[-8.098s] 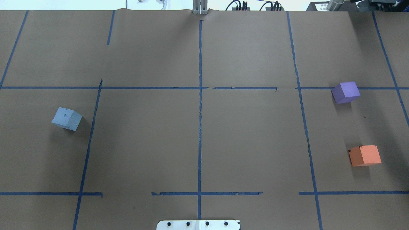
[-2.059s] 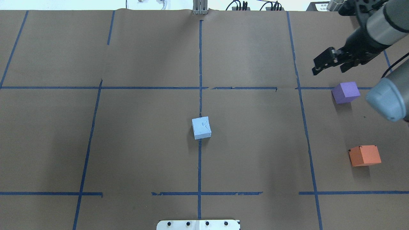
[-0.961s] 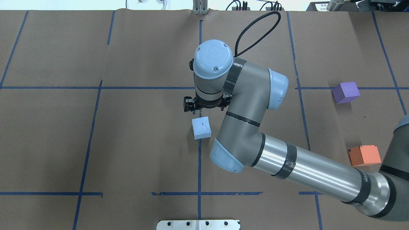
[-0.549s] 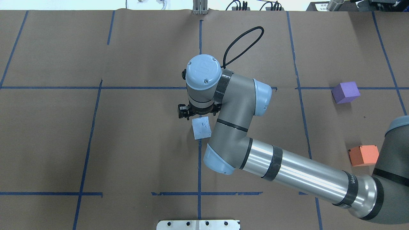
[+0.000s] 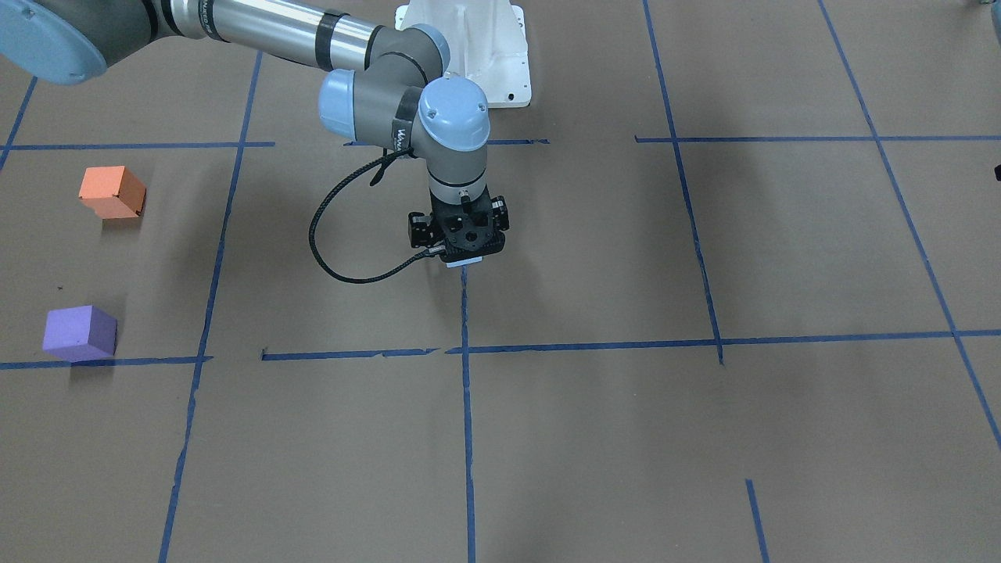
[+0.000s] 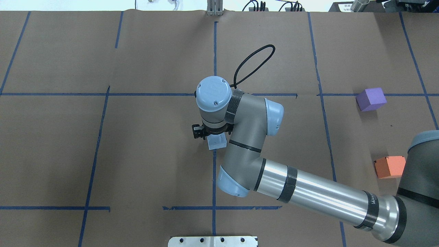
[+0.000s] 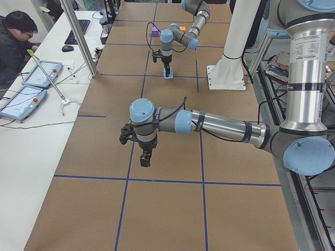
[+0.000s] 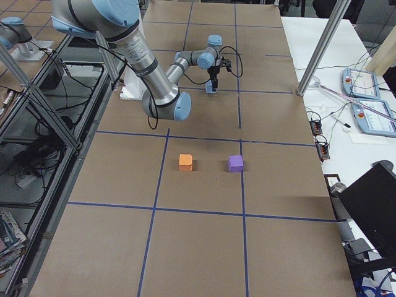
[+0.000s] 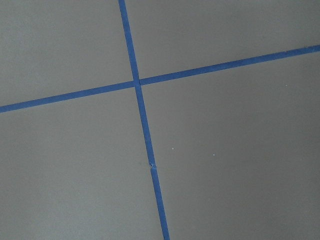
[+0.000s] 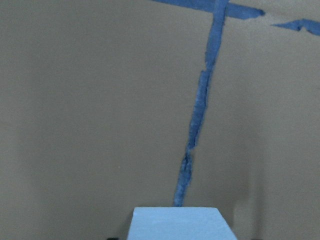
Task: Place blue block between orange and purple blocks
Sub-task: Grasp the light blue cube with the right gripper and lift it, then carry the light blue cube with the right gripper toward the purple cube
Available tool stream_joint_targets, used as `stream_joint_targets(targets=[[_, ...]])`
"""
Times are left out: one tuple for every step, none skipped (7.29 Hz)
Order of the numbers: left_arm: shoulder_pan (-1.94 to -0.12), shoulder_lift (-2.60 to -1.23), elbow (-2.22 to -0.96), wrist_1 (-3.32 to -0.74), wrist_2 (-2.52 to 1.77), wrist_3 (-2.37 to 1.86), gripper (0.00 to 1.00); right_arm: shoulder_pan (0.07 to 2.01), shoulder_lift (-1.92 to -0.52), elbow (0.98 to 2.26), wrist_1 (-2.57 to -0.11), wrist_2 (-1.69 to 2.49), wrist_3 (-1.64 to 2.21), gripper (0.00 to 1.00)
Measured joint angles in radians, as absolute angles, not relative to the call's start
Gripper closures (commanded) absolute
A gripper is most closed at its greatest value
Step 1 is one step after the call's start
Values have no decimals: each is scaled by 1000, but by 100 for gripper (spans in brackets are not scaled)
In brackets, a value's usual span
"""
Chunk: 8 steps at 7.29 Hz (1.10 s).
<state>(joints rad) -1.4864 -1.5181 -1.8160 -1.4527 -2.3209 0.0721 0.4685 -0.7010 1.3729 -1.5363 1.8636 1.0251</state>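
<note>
Where tape strip (image 6: 215, 51) runs, matte blue cube (image 6: 216, 144) beneath right jaws.

No text is readable; the white print on the right arm's (image 6: 308, 192) black band (image 5: 403, 134) is too blurred.

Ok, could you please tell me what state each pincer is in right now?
Left pincer: open; it shows only in the side view.
Right pincer: open, low over the blue block, not yet closed on it.
</note>
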Motion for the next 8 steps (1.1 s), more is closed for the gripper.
stream_joint_targets(targets=[[-1486,-1518,-1815,-1453,-2324,72,0,468,-700,1373,-1539,1866,1027,74],[-1486,-1517,-1815,-1453,-2330,72,0,473,-700,1379,-1541,1872,1030,74],[-1486,-1517,-1815,-1453,-2333,72,0,496,-705,1391,-1543,1896,1032,73],[-1486,-1517,-1815,-1453,-2334,72,0,544,-730,1422,-1544,1942,1031,72],[-1486,-1517,-1815,-1453,-2335,72,0,602,-784,1475,-1544,1989,1029,72],[-1486,-1517,-1815,-1453,-2335,71,0,671,-860,1533,-1545,2034,1024,70],[-1486,-1517,-1815,-1453,-2335,71,0,733,-935,1575,-1543,2068,999,67],[-1486,-1518,-1816,-1453,-2335,71,0,791,-1030,1622,-1537,2088,921,67]])
